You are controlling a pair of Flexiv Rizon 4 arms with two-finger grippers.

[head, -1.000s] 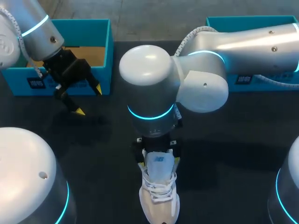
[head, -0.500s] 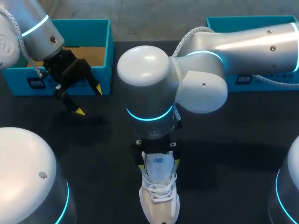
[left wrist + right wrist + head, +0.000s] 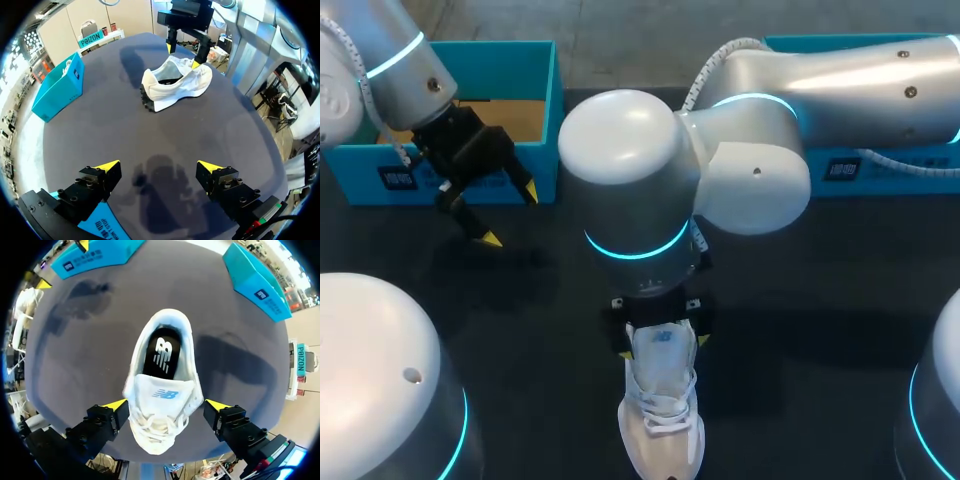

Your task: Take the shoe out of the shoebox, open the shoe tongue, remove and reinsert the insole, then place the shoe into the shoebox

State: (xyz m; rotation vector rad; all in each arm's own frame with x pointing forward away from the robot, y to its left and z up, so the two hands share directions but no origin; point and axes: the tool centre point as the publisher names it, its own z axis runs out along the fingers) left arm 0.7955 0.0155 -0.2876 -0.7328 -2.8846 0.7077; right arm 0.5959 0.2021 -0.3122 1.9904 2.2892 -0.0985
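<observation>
Two teal shoeboxes were counted on the dark table (image 3: 800,300).
- The left shoebox (image 3: 545,120) was at the upper left of the head view. It was open-topped and partly covered by the left arm (image 3: 380,70). Only a brown cardboard floor was seen in the exposed part.
- The right shoebox (image 3: 840,180) was at the upper right, largely hidden by the right arm (image 3: 840,90). Its contents could not be told.

One white shoe (image 3: 662,420) was seen, outside both boxes. It stood upright on the table at lower centre of the head view, toe toward the bottom edge.
- One black insole (image 3: 161,357) was seated inside it.
- The tongue (image 3: 162,395) was raised above the laces (image 3: 159,422).

Two grippers were counted.
- The right gripper (image 3: 167,404) was positioned directly over the shoe, its fingers spread wide with one yellow tip at each side of the tongue area. The tips were just beside the upper, but contact could not be confirmed, so no grip was recorded.
- The left gripper (image 3: 510,214) was held just in front of the left shoebox, well apart from the shoe. Its fingers were spread wide with nothing between them and only bare table beneath.
</observation>
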